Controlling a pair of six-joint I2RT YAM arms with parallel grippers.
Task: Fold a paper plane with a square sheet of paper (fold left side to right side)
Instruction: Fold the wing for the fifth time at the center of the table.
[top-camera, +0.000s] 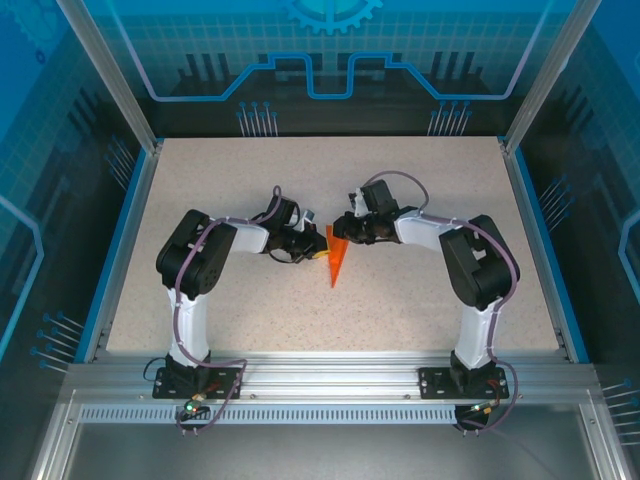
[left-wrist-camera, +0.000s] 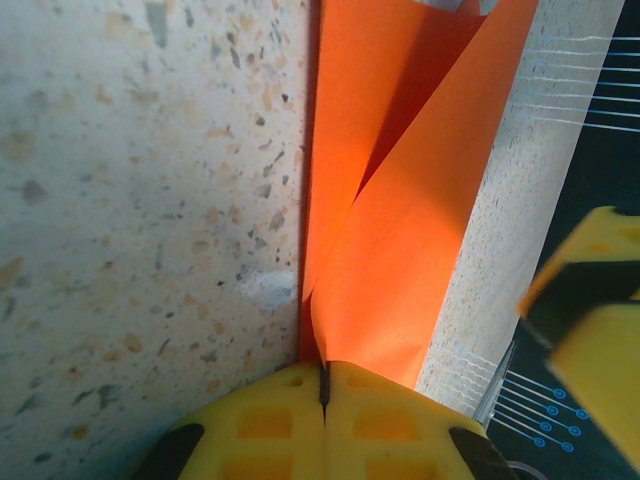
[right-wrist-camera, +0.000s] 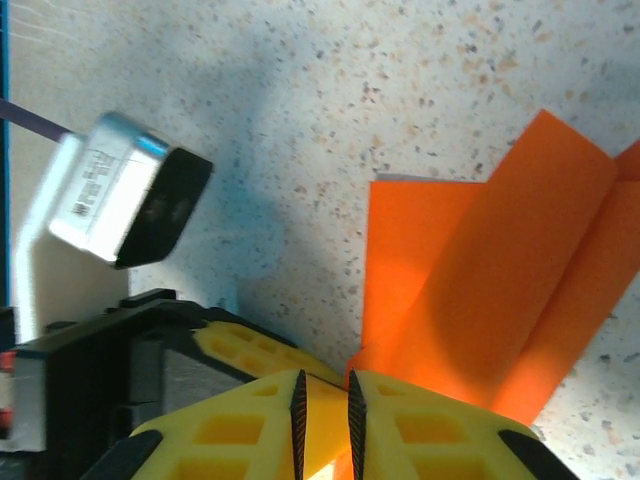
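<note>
Plain bright orange, that paper plane (top-camera: 338, 258). Beige table (top-camera: 430, 200), speckled brown and grey. Left gripper (left-wrist-camera: 323, 378) shows yellow.

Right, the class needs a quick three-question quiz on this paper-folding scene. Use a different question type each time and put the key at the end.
1. True or false: the left gripper is shut on the orange paper plane.
2. In the top view, the plane's sharp tip points: A toward the arm bases; B toward the far wall; C left.
3. Fill in: the table has a ___ surface.
Key: 1 true; 2 A; 3 speckled.
</note>
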